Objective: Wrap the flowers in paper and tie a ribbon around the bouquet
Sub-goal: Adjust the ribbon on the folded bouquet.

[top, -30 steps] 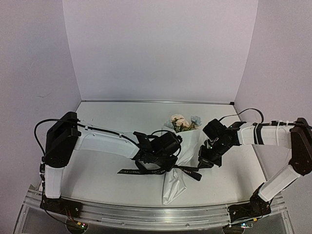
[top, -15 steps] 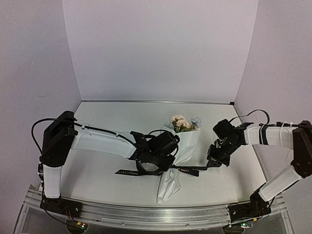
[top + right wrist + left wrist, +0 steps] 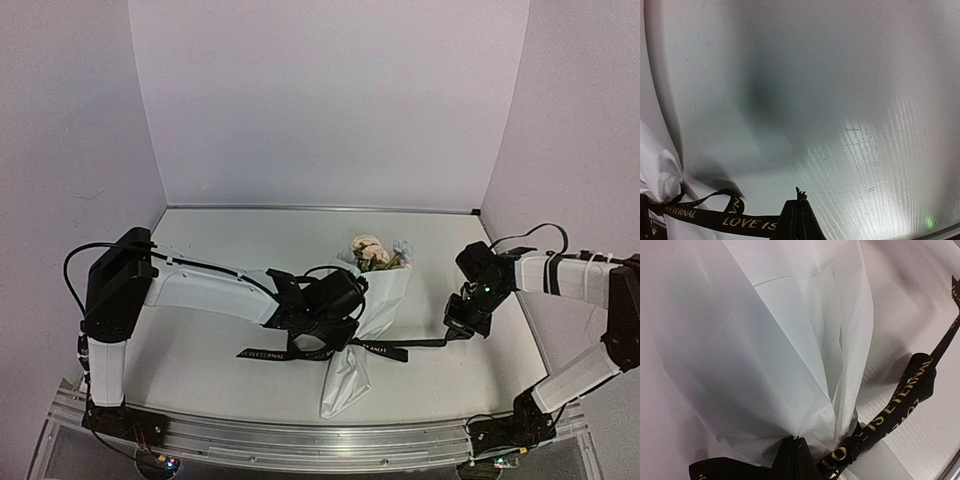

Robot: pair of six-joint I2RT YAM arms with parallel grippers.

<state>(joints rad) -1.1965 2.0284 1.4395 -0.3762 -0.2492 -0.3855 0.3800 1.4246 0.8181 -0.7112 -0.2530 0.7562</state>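
Observation:
The bouquet (image 3: 386,290) lies mid-table, peach and blue flowers (image 3: 372,252) at its far end, and its white paper (image 3: 344,380) is pinched in at the waist. The black ribbon (image 3: 415,346) with gold lettering crosses that waist, and one tail trails left. My left gripper (image 3: 322,338) is shut at the waist. In the left wrist view its tips (image 3: 795,440) press into the gathered paper (image 3: 790,340), with the ribbon (image 3: 900,410) knotted beside them. To the right, my right gripper (image 3: 455,333) is shut on the ribbon's end. The ribbon (image 3: 740,220) runs left from its tips (image 3: 800,200).
White walls close in the table (image 3: 230,260) at the back and both sides. A metal rail (image 3: 300,440) runs along the near edge. The right arm's black cable (image 3: 520,235) loops above its forearm.
My right gripper has moved right and slightly back, drawing the ribbon out straight. The bouquet's lower paper end has shifted a little left. The left gripper stays at the waist.

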